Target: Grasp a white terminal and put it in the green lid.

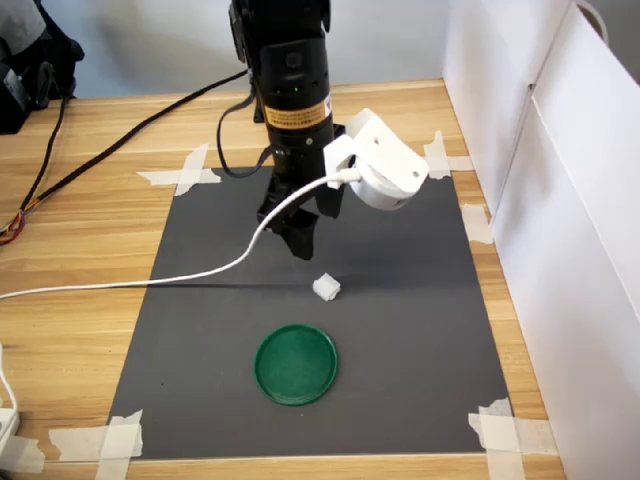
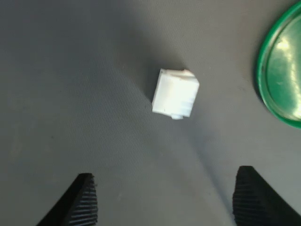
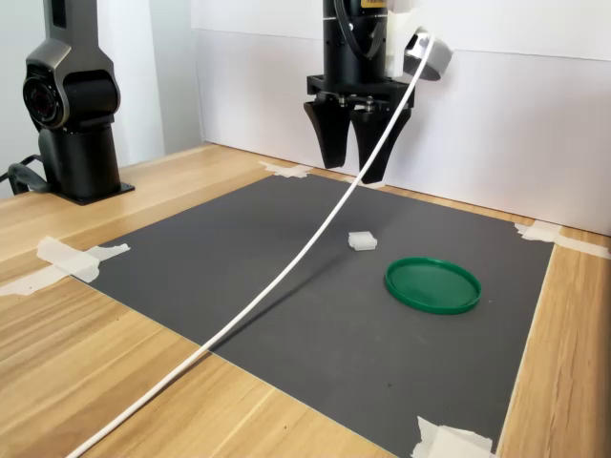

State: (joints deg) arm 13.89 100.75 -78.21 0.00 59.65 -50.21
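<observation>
The wooden table carries a dark grey mat taped down at its corners, with a white wall panel along the first exterior view's right. Above the mat hangs the black arm, a white camera housing bolted to its wrist and a white cable trailing off across the mat.

The gripper hovers well clear of the mat with its jaws apart and nothing between them. The green lid lies flat and empty. The white terminal sits on the mat between the lid and the arm, near the lid but not touching it.

My worry is the size of the piece: it is tiny, and in the wrist view it lies turned at an angle to the line between the fingertips. If the arm drops without squaring up, one finger could catch a corner and flick it aside, or pinch it crooked so it slips out on the way up. The slack cable might also drag over the mat.

Only the wrist view shows that skew and a small nub on the terminal's edge, and it cuts off most of the lid. The second exterior view best shows the gap under the gripper and a second black robot base at the second exterior view's left.
</observation>
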